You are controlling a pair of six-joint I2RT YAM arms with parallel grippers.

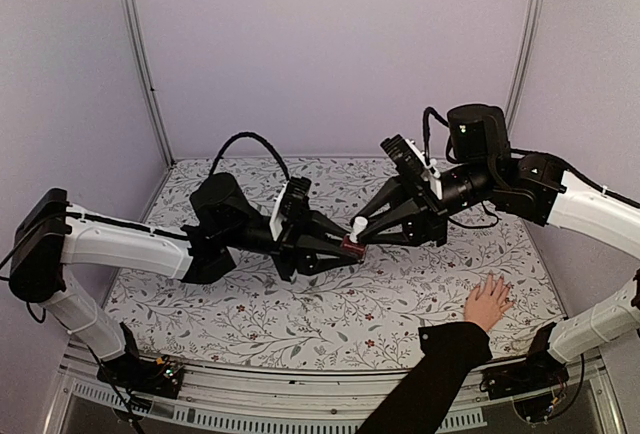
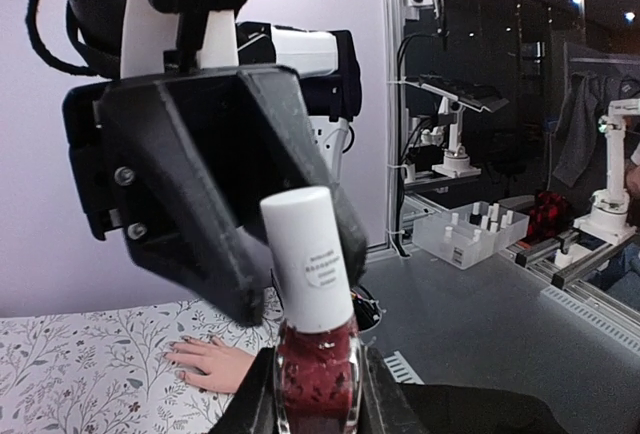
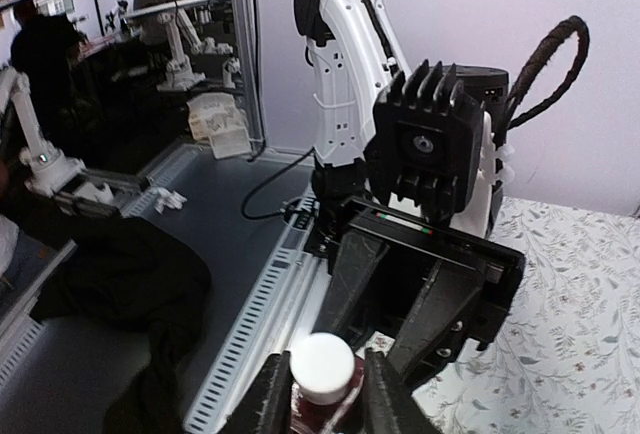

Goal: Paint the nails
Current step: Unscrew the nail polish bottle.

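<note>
My left pincer (image 2: 318, 396) is clamped on the dark-red bottle (image 2: 316, 364) mid-table. My right pincer (image 3: 325, 382) straddles its white cap (image 3: 322, 362), but I can't tell if it's squeezing. The nails (image 1: 497, 285) sit on the hand (image 1: 488, 302) lying flat at 4 o'clock by the floral mat's (image 1: 250, 324) front edge, with open mat in between, and the cap sticker (image 2: 320, 266) print is too tiny to read.

dark-red bottle (image 2: 316, 379), white cap (image 2: 308, 259), floral tablecloth (image 1: 300, 314)
</note>
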